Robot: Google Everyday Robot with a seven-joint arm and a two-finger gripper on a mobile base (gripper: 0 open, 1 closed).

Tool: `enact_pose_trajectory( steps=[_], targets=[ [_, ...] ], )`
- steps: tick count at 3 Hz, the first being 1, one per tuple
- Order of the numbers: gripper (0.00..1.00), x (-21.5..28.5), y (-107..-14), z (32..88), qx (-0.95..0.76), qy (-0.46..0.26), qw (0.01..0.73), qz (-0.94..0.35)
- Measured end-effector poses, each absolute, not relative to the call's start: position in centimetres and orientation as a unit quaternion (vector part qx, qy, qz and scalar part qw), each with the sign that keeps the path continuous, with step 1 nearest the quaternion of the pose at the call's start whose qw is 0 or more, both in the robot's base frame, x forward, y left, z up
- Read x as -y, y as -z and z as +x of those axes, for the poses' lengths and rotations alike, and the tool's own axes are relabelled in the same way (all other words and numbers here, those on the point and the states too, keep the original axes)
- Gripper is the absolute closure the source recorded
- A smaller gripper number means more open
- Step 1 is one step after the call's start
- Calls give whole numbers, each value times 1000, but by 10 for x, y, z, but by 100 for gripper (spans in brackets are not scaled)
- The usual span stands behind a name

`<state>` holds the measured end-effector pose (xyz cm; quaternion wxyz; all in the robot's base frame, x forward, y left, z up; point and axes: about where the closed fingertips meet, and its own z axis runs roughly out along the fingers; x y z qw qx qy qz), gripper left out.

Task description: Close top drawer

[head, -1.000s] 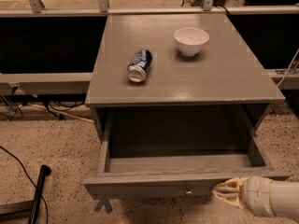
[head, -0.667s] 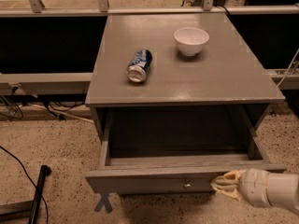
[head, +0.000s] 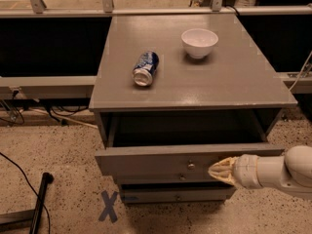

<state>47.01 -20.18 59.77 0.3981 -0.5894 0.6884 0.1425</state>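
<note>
The top drawer [head: 156, 161] of the grey cabinet stands partly out, with only a narrow strip of its dark inside showing under the cabinet top. Its flat grey front carries a small round metal knob [head: 191, 166] at the centre. My gripper [head: 215, 171] comes in from the right on a white arm [head: 278, 172]. Its pale tip rests against the drawer front, just right of the knob. Two lower drawers [head: 175, 195] with like knobs sit below, pushed in.
On the cabinet top [head: 243, 77] lie a blue can [head: 146, 68] on its side and a white bowl [head: 199, 42]. A blue X [head: 108, 206] marks the speckled floor at the front left. A black pole [head: 39, 201] and cables lie at the left. Dark shelving runs behind.
The top drawer has slid inward a good way, and far less of its inside shows. My gripper has moved in with the drawer front, staying pressed against it.
</note>
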Motion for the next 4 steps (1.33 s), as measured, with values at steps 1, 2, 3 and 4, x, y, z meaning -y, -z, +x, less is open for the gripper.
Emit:
enact_pose_trajectory(
  steps=[1, 2, 3, 4],
  targets=[
    [100, 201, -598, 470, -688, -143, 398, -590],
    [100, 204, -598, 473, -692, -134, 393, -590],
    [100, 217, -589, 490, -700, -127, 387, -587],
    [100, 234, -587, 508, -704, -115, 384, -587]
  ],
)
